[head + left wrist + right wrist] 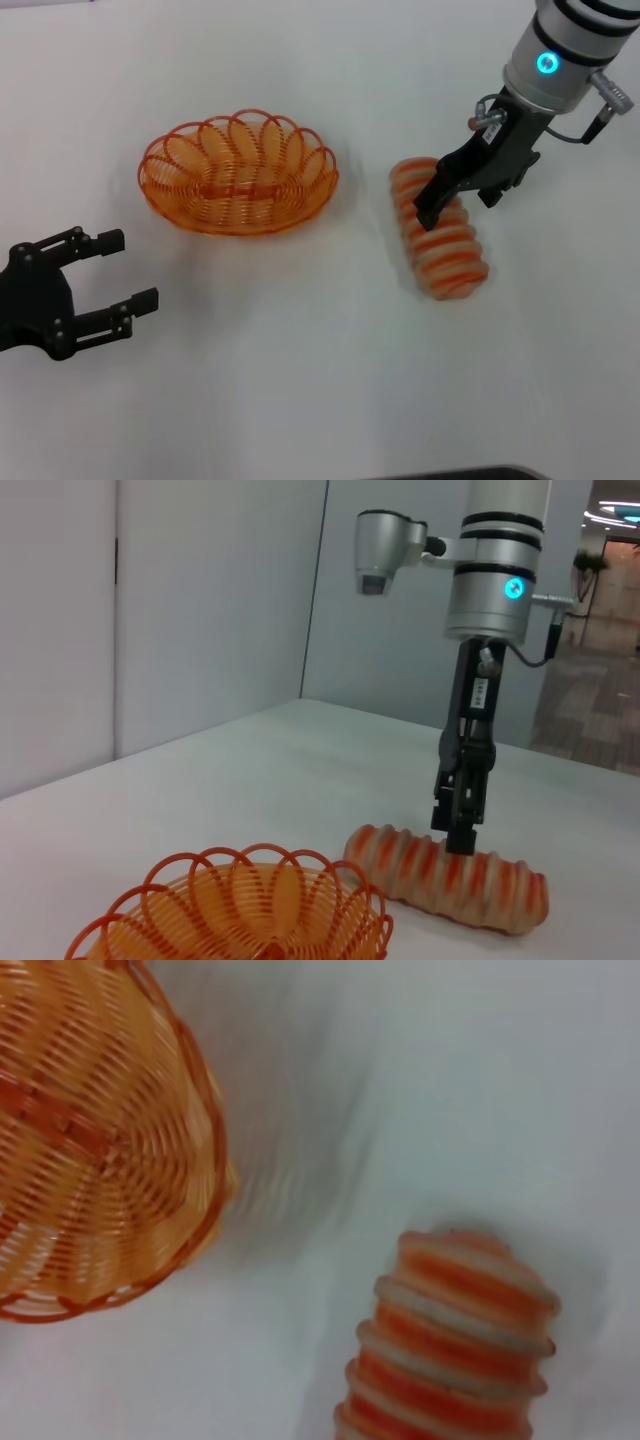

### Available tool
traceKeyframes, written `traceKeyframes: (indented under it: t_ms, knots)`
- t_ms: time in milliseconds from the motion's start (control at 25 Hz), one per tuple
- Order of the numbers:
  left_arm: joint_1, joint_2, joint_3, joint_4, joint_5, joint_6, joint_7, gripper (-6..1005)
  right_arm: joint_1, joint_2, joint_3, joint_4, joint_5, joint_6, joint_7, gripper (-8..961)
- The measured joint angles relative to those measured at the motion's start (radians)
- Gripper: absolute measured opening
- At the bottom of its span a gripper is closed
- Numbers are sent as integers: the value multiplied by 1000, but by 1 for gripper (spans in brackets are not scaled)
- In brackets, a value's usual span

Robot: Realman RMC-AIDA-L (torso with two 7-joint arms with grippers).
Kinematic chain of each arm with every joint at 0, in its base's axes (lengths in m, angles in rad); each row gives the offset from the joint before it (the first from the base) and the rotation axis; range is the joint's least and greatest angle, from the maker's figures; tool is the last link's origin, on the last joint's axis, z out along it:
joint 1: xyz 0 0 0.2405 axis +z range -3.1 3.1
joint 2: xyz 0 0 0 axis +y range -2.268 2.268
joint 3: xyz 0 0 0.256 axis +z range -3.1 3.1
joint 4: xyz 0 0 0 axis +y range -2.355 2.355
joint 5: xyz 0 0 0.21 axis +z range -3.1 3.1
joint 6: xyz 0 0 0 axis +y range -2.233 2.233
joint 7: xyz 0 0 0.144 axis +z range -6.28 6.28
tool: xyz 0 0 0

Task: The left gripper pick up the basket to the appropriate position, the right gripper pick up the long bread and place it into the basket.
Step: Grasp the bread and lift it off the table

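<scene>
The orange wire basket [238, 175] stands on the white table, left of centre, and is empty. The long bread [440, 232], striped orange and cream, lies on the table to its right. My right gripper [458, 206] is low over the bread's far half. It is open, with one finger over the loaf and the other to its right. In the left wrist view its fingertips [460, 838] reach the top of the bread [450, 878], behind the basket [240, 915]. The right wrist view shows the basket [95, 1130] and one end of the bread [450, 1350]. My left gripper [135, 268] is open and empty, near and left of the basket, apart from it.
The white table [300, 380] carries only the basket and the bread. In the left wrist view, grey wall panels [200, 600] stand beyond the table's far edge.
</scene>
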Motion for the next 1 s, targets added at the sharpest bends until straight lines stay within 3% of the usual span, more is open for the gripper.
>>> traceKeyframes:
  t_ms: [1000]
  knots:
    - [0, -2, 0, -1, 12, -6, 1, 785, 61, 9, -17, 158, 6, 137, 3, 816]
